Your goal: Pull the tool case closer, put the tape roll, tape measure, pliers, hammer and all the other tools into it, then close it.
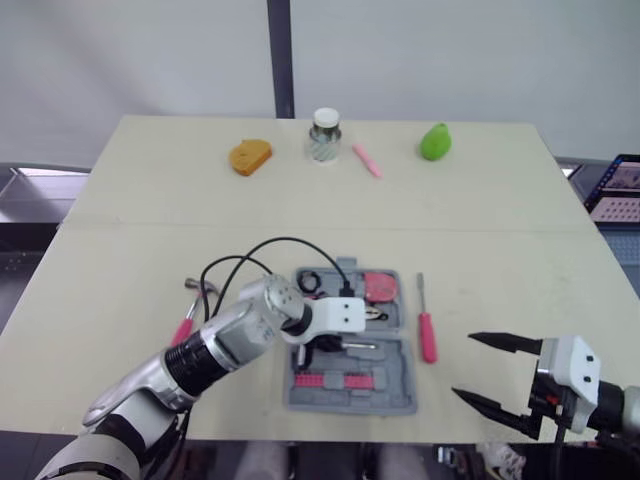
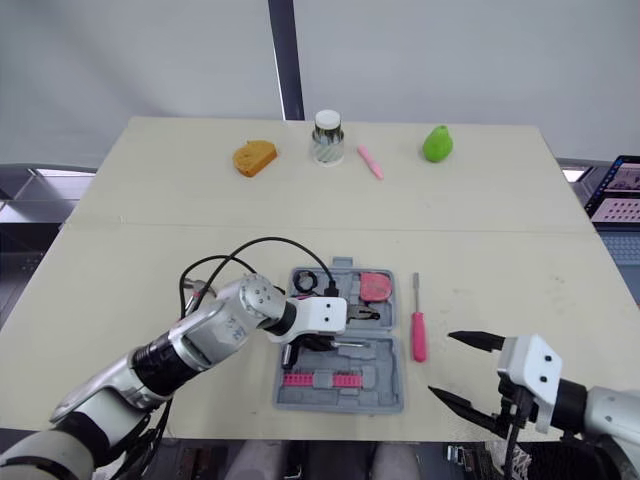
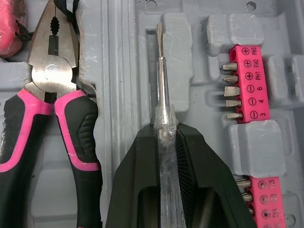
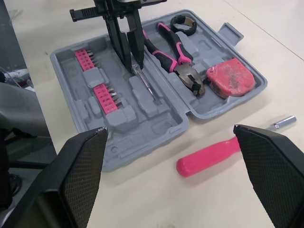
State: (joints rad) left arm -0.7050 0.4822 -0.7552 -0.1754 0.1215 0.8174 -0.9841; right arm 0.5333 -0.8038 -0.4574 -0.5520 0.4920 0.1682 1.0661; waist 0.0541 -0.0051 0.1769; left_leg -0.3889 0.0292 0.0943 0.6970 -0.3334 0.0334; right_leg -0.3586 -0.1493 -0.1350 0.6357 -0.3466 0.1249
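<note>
- The tool case lies open on the tabletop, near the front edge and about midway across.
- The left gripper hangs over the case's near half, its fingers narrowed onto a slim clear-handled screwdriver. The flat blade points along a moulded slot, and most of the handle is hidden between the fingers.
- The pliers lie in the case just beside that slot, their handle ends cut off in the left wrist view.
- The tape measure and the tape roll sit in the far half of the case, and pink bit strips sit in the near half.
- The hammer lies left of the case and is largely covered by the left arm, so only part of its pink handle and head show.
- A pink-handled screwdriver lies on the tabletop just right of the case.
- The right gripper hovers by the front right of the tabletop, spread wide and holding nothing.
- Along the far edge stand a jar, an orange lump, a pink stick and a green pear-shaped thing, all too small to identify.
</note>
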